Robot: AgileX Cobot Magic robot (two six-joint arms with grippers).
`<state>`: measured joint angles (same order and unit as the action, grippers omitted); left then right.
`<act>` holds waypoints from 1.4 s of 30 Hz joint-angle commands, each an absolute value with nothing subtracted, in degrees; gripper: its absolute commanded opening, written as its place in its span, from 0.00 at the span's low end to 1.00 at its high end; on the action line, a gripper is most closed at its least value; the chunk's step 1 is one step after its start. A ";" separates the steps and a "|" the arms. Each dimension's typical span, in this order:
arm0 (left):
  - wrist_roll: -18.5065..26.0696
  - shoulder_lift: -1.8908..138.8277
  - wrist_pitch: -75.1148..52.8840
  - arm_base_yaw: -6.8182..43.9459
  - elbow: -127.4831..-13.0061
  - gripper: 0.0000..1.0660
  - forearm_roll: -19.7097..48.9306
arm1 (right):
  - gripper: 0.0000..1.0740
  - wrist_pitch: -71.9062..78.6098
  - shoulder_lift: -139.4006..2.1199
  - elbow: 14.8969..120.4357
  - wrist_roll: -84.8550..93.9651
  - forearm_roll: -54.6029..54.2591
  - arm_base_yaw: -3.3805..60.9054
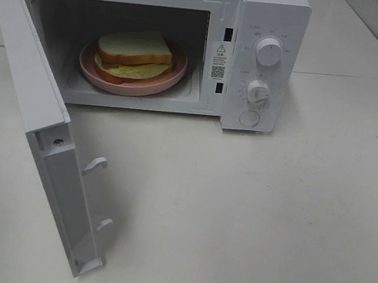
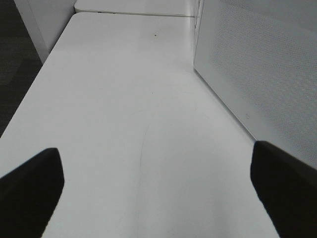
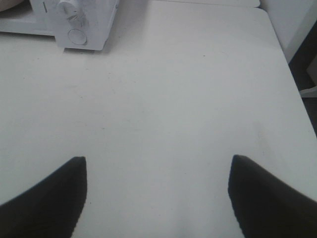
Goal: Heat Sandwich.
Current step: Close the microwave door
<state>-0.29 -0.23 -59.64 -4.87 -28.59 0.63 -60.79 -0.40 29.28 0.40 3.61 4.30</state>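
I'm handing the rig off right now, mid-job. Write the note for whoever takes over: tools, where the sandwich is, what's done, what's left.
Left tool: open, empty, above bare table.
Right tool: open, empty, above the table, pointing toward the microwave's control corner.
Sandwich: on the pink plate, inside the microwave.
Done: sandwich and plate are loaded in the cavity.
Left: the door stands wide open, so shut it. After that, probably set the upper knob and lower knob to start heating.
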 commanded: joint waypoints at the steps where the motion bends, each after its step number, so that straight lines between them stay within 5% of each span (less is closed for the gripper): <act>1: -0.69 -1.72 -59.36 -4.58 -28.36 0.91 0.46 | 0.71 -59.19 1.83 28.93 0.00 3.55 2.29; 42: -0.69 -1.55 -59.36 -4.58 -28.36 0.91 0.46 | 0.71 -59.19 1.78 28.93 0.00 3.55 1.26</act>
<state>-0.29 -0.23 -59.64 -4.87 -28.59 0.63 -59.87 0.17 29.05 0.40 3.61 1.72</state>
